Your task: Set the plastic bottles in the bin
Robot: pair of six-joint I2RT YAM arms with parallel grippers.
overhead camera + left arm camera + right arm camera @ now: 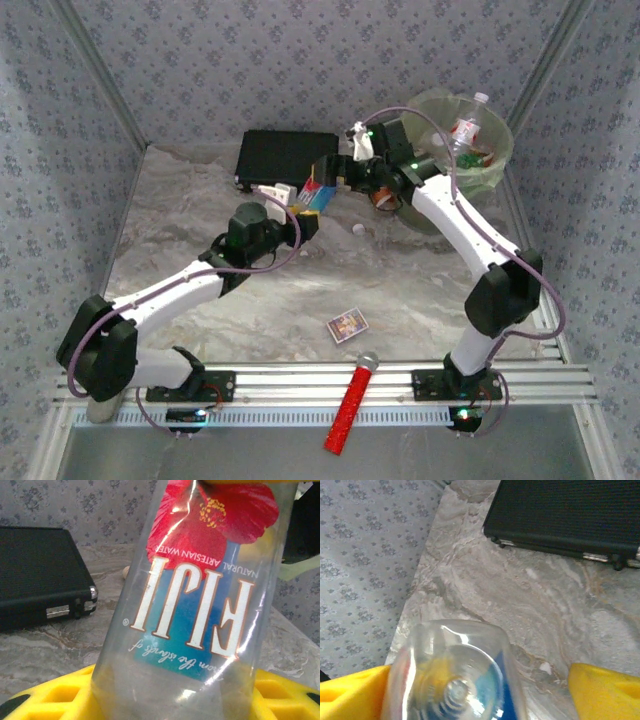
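Yellow pads [35, 700] of the left gripper [302, 213] clamp the clear labelled bottle [200, 605] across its body, apparently lifted off the desk [420, 290] just in front of the black case [285, 155]. The right gripper [480, 692] brackets the bottle's base with its jaws apart, one side well clear. This looks like a handover, since the bin [505, 140], with several bottles [468, 130] inside, stands on the right arm's side.
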